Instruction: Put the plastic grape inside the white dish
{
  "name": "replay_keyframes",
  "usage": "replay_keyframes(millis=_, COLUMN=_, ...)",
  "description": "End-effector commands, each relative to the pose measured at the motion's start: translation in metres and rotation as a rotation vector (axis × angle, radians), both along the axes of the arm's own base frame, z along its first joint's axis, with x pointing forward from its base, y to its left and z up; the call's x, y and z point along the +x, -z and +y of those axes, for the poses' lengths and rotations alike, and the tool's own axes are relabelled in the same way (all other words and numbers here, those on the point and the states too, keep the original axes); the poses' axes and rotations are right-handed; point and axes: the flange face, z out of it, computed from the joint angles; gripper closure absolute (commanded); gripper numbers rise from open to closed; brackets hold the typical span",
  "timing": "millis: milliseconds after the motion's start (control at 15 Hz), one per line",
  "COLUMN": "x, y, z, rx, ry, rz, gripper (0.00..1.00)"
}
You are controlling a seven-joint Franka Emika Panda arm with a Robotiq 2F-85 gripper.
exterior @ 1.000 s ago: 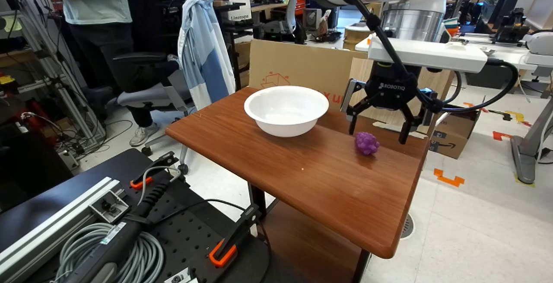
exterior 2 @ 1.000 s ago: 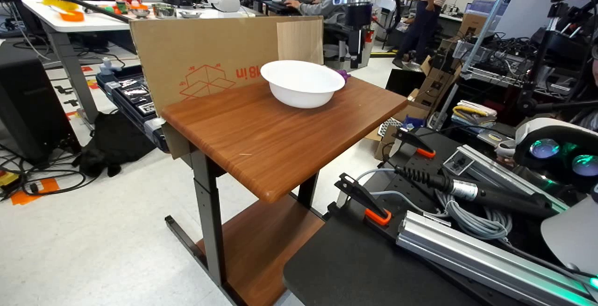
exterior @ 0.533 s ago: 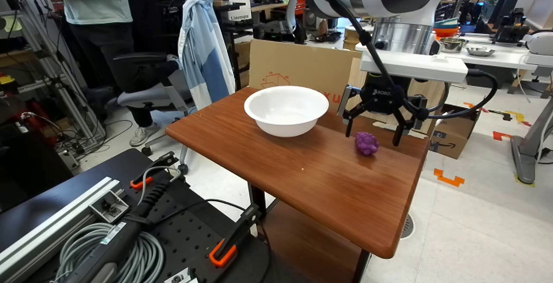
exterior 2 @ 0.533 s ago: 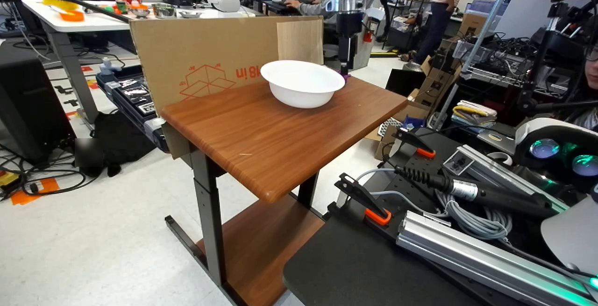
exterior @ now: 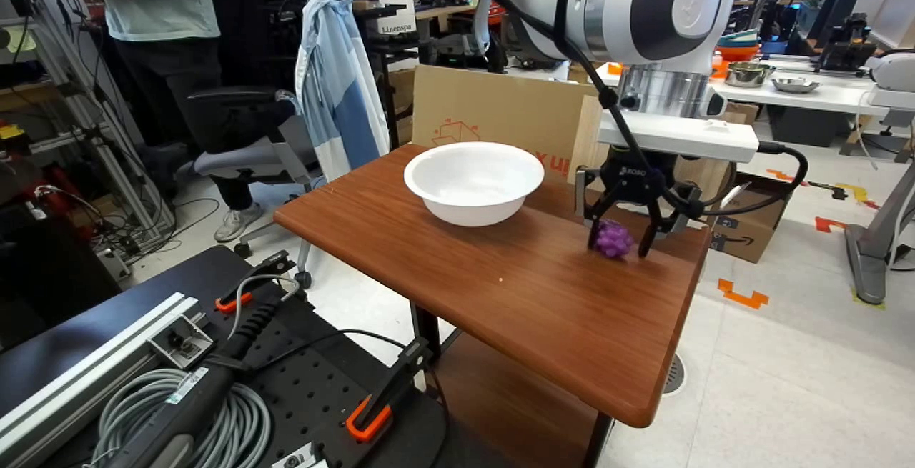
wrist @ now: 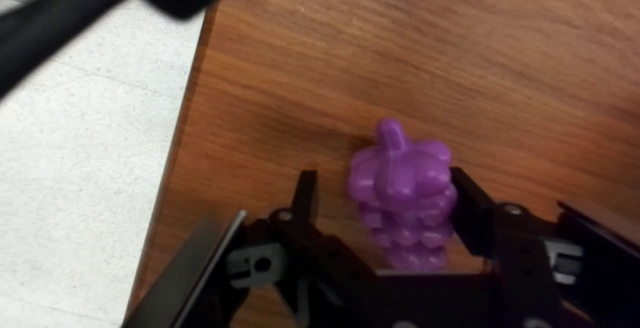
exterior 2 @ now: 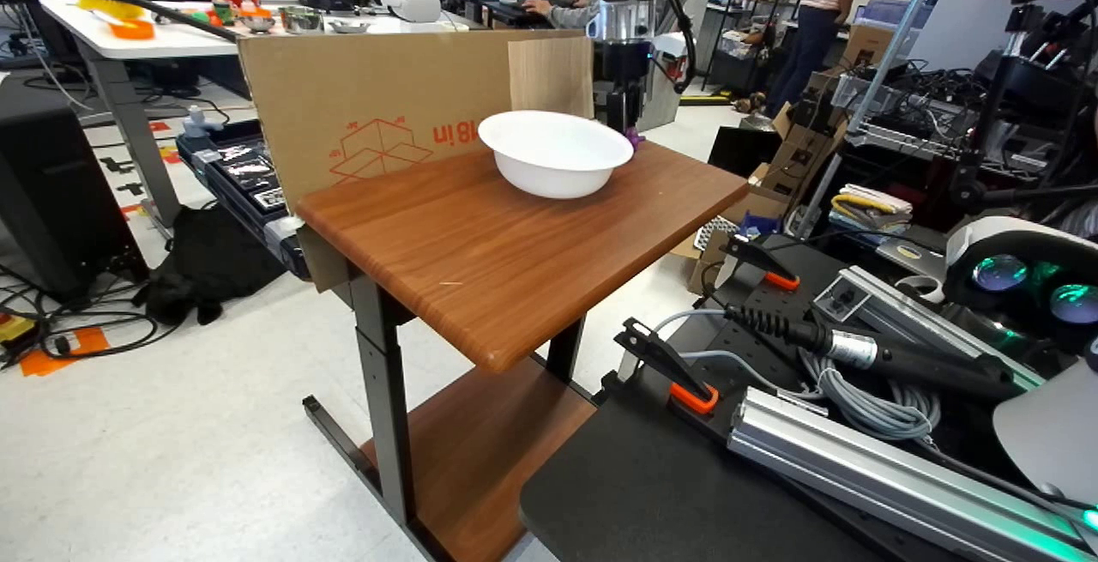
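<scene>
Grasp step in hand, by look of it; next move calls for closing, then lift and carry to white dish (exterior: 472,211), well apart on same worktop (exterior: 493,318). Gripper (exterior: 619,249) low, fingers (wrist: 470,210) spread, nothing clamped! Plastic grape (wrist: 402,188) sits on worktop, between them: in wrist view, hard beside one finger, maybe touching, clear gap to other. Closing may nudge grape sideways before grip bites.

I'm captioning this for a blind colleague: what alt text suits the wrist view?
A purple plastic grape cluster lies on a brown wooden tabletop between the fingers of the open gripper. It is nearest the finger at picture right, perhaps touching, with a gap opposite. Pale floor shows at far left.
</scene>
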Motion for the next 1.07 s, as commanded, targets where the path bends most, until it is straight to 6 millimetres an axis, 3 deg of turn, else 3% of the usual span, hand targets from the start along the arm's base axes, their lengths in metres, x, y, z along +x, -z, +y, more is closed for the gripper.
replay_keyframes(millis=0, x=0.009, y=0.002, z=-0.012, rx=-0.018, ry=0.03, rz=-0.008, gripper=0.66)
replay_keyframes(millis=133, x=0.009, y=-0.004, z=-0.016, rx=-0.021, ry=0.042, rz=-0.022, gripper=0.81)
replay_keyframes(millis=333, x=0.005, y=-0.014, z=-0.017, rx=-0.017, ry=0.06, rz=-0.037, gripper=0.83)
replay_keyframes(millis=533, x=0.003, y=-0.044, z=-0.005, rx=-0.012, ry=0.036, rz=-0.091, gripper=0.83)
replay_keyframes(millis=800, x=0.006, y=-0.098, z=0.034, rx=-0.029, ry=-0.039, rz=-0.24, gripper=0.83)
replay_keyframes(millis=1000, x=0.009, y=-0.12, z=0.078, rx=-0.015, ry=-0.083, rz=-0.27, gripper=0.83)
